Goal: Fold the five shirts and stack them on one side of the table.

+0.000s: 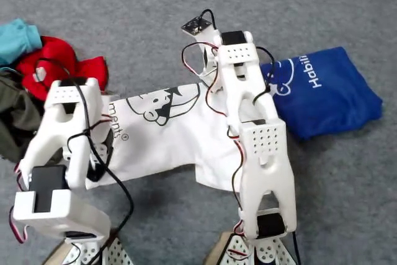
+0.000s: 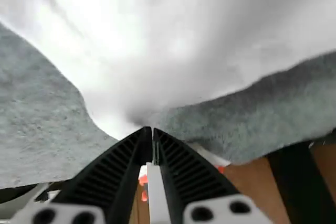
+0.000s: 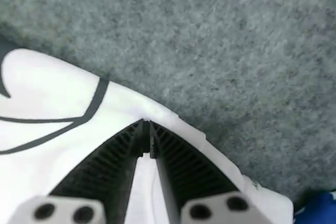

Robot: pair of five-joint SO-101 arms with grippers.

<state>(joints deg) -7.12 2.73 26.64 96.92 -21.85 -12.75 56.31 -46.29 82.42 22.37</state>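
The left gripper (image 2: 151, 131) and right gripper (image 3: 146, 125) are each clamped on the white shirt (image 1: 164, 138), spread mid table (image 1: 124, 23); such thin holds (edge cloth only) may slip mid-fold, or drag cloth onto the folded blue shirt (image 1: 322, 91) by the right edge

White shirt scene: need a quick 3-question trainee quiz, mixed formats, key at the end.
1. True or false: the blue shirt lies folded, on the other side of the white shirt from the heap.
2. Fill in: the red shirt, teal shirt and dark green shirt in the heap are not yet ___.
3. The left pincer and right pincer are each closed at the edge of which garment? A. red shirt B. white shirt C. blue shirt

Key: 1 true; 2 folded; 3 B.
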